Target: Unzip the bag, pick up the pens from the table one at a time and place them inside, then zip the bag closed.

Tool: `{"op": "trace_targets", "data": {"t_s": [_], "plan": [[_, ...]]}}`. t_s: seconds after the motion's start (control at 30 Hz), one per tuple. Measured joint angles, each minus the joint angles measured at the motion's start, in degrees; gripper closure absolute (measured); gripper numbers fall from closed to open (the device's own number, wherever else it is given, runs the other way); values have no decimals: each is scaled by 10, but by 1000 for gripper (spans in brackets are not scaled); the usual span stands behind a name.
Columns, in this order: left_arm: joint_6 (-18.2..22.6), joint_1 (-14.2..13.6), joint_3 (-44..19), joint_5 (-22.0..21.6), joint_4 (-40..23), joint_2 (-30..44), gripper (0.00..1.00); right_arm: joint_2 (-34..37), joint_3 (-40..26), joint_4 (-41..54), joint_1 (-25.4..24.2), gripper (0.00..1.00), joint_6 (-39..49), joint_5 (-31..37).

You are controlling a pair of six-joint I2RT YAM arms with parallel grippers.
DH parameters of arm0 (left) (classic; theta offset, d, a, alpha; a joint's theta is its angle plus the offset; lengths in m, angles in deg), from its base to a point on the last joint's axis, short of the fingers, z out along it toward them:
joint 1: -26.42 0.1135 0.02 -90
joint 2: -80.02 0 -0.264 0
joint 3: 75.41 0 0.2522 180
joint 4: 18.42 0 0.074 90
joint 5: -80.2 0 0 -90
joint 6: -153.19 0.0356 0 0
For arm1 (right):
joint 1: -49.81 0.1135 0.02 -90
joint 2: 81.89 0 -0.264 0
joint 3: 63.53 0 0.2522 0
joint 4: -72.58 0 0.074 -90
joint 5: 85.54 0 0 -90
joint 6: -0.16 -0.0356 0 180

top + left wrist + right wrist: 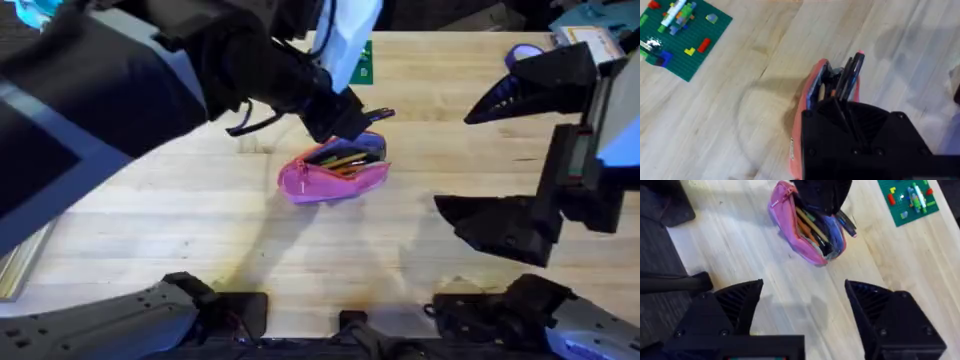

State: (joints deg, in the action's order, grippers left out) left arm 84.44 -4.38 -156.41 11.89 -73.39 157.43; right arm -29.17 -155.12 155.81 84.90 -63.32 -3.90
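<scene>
Overhead: one pink bag (333,172) lies near the middle of the table (180,240), unzipped, its mouth gaping. Inside it are pens (345,159), a tan one and dark ones; the exact count cannot be told. The left arm reaches across from the upper left, large and dark, and its gripper (345,118) sits right over the bag's far edge, with a black pen (378,117) sticking out beside it. The right gripper (520,150) hangs well off to the right, its fingers spread wide with nothing between them. A green plate (362,62) lies on the table beyond the bag; a white mark on it cannot be read.

Left wrist: the left gripper (850,107) is shut over the open bag (815,90), with a black pen jutting out beside it. One green plate (682,35) with small coloured bricks lies well apart.

Right wrist: the right gripper (802,310) hovers above bare table (740,245), fingers (875,305) far apart and empty. Farther off lies the bag (800,235), with a tan pen (810,224) inside and a black pen (847,222) jutting over its rim under the left gripper (822,195). The green plate (907,200) lies near it. No writing can be read.
</scene>
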Motion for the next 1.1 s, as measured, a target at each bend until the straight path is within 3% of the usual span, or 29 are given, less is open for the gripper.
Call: {"op": "trace_targets", "data": {"t_s": [0.17, 0.4, 0.8, 1.1], "plan": [[-52, -35, 0, -27, 0, 0, 958, 0, 0, 0, 0, 4, -8, 7], [-87, -65, 0, -51, 1, 7, 958, 0, 0, 0, 0, 4, -9, 7], [-107, -67, 0, -65, 59, 94, 957, 0, 0, 0, 0, 3, -9, 9], [-112, -67, 0, -64, 55, 130, 958, 0, 0, 0, 0, 4, -9, 10]]}}
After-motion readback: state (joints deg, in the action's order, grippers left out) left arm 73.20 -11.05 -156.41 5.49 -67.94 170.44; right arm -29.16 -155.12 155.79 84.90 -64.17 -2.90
